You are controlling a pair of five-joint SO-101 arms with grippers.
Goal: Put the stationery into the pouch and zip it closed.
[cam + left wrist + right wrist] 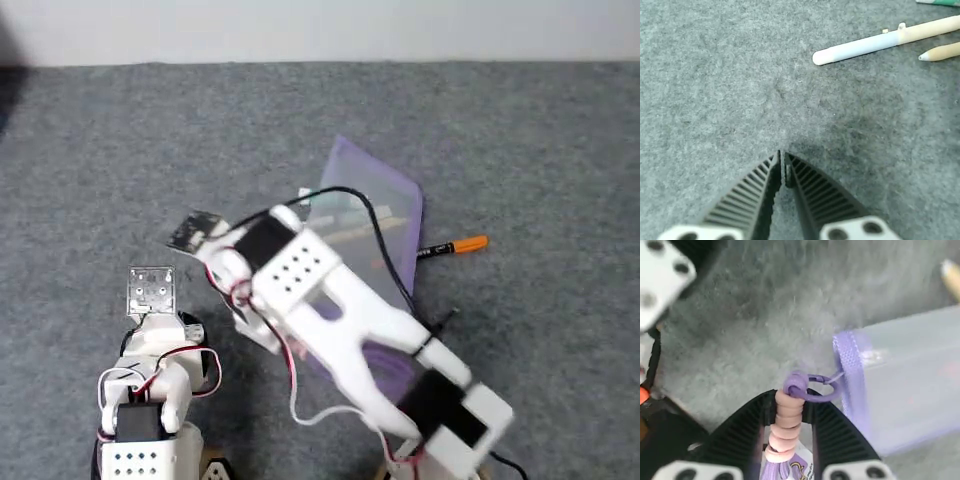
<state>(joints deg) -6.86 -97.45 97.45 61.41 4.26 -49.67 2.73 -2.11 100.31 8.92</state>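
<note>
**Right end effector [790, 402] clenched on the beaded pull [785, 427] of the pouch [375, 195]; left end effector [782, 160] shut on nothing.**

The right arm [370, 340] extended from the near right corner diagonally over the purple pouch, wrist tipped down past the pouch's left end. The pull's pink beads sat between the jaws, and a purple ring [817, 389] tied them to the pouch corner. The pouch was partly lifted off the grey tabletop [100, 150], with an orange pen [455, 246] at its right edge. The left arm [150, 400] stood folded at the near left, its end effector pointing down at the tabletop with jaws pressed together. A white pen [875, 44] and a pencil [940, 51] lay on the tabletop a little beyond it.
</note>
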